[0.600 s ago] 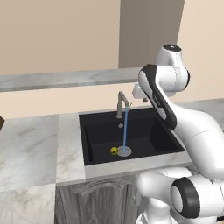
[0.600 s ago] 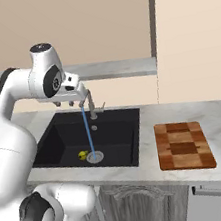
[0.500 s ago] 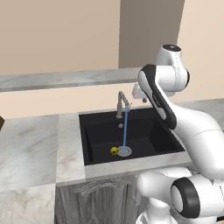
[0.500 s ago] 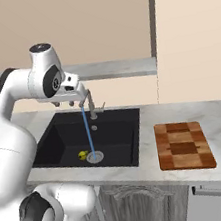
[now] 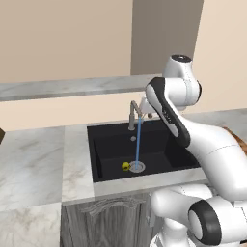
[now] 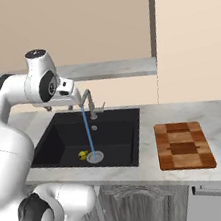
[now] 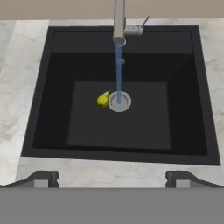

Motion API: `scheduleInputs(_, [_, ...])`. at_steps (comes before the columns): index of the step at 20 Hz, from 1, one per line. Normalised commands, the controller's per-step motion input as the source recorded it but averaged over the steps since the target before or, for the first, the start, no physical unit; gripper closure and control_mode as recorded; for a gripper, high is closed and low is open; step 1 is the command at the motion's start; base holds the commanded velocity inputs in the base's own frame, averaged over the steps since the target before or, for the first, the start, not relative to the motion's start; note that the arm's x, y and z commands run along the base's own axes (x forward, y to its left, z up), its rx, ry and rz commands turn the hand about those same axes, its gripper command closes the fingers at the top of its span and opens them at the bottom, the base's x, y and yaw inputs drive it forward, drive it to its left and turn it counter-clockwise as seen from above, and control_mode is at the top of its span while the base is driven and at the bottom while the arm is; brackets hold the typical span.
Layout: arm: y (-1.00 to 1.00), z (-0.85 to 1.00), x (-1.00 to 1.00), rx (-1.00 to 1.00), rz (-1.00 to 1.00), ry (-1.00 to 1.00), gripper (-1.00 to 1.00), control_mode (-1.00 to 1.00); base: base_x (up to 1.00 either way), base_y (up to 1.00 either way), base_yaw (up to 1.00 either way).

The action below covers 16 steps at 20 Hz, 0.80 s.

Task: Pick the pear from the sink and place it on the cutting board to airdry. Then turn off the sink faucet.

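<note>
The pear [image 7: 103,99], small and yellow-green, lies on the floor of the black sink [image 7: 87,127], touching the left side of the silver drain ring [image 7: 119,101]. It also appears in the base views as the pear [image 5: 126,166] [image 6: 82,155]. The sink faucet [image 5: 131,116] [image 6: 90,105] [image 7: 119,22] runs, and its blue stream [image 5: 138,142] falls onto the drain. My gripper [image 7: 111,179] hangs high over the basin, open and holding nothing. The checkered cutting board [image 6: 183,145] lies on the counter to the right of the sink [image 6: 61,135].
Grey-white marble counter [image 5: 38,159] surrounds the basin, with a raised ledge [image 5: 62,89] behind it. A small faucet lever [image 7: 144,21] sticks out beside the post. The wall rises directly behind the ledge.
</note>
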Motion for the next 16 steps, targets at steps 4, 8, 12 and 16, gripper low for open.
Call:
scheduleInputs(4, [0.25,-0.43,0.16,-0.01,0.00,0.00,-1.00,-1.00,0.00,0.00,0.00])
scheduleInputs(8, [0.20,-0.45,0.22,-0.02,0.00,0.00,-1.00,-1.00,0.00,0.00,0.00])
scheduleInputs(12, [0.16,-0.46,0.20,0.00,0.00,0.00,-1.00,-1.00,0.00,0.00,0.00])
scheduleInputs(16, [0.10,-0.38,0.09,0.00,0.00,0.00,-1.00,-1.00,0.00,0.00,0.00])
